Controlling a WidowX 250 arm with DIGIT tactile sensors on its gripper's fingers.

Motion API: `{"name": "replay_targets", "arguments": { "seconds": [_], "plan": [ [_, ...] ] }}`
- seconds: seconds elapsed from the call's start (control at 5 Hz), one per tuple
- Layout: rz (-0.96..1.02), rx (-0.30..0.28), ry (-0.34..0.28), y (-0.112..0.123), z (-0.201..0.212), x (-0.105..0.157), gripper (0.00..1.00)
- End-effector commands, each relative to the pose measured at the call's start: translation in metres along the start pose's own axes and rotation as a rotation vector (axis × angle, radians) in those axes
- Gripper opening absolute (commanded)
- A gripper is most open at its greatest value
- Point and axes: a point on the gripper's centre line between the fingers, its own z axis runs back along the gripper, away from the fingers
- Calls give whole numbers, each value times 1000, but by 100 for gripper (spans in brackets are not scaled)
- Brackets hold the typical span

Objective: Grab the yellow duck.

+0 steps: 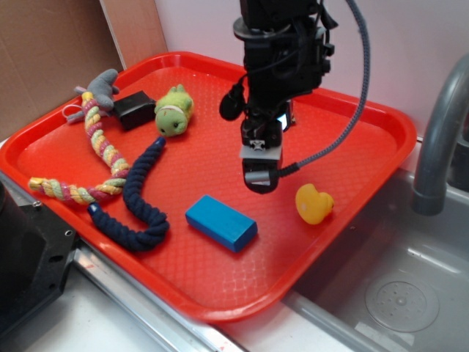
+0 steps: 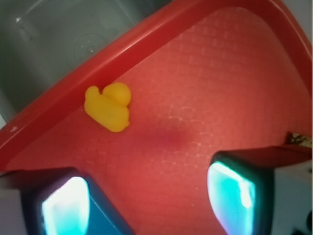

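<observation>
The yellow duck [image 1: 314,203] lies on the red tray [image 1: 344,125] near its right rim. From the wrist view the duck [image 2: 108,106] sits ahead and to the left, close under the rim. My gripper [image 1: 259,178] hangs above the tray's middle, left of the duck and apart from it. Its jaws stand wide apart, and between the pale glowing fingertips [image 2: 65,209] only bare tray floor shows; the gripper [image 2: 146,203] is open.
A blue block [image 1: 220,222] lies just left of and below the gripper. A navy rope [image 1: 143,198], a multicoloured rope [image 1: 99,158], a green plush toy [image 1: 174,110] and a black box [image 1: 133,110] fill the tray's left. A sink [image 1: 396,293] and faucet [image 1: 440,139] lie to the right.
</observation>
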Motion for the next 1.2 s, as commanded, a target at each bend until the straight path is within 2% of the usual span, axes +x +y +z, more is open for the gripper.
{"name": "replay_targets", "arguments": {
  "seconds": [0.0, 0.2, 0.4, 0.6, 0.8, 1.0],
  "plan": [
    [-140, 69, -33, -21, 4, 24, 100],
    [-230, 75, -18, -29, -7, 31, 100],
    [-312, 46, 25, -35, -22, 36, 100],
    [-303, 39, 42, -40, -24, 30, 100],
    [-310, 30, 80, -32, -34, 34, 100],
    [-281, 33, 83, -26, -28, 29, 0]
  ]
}}
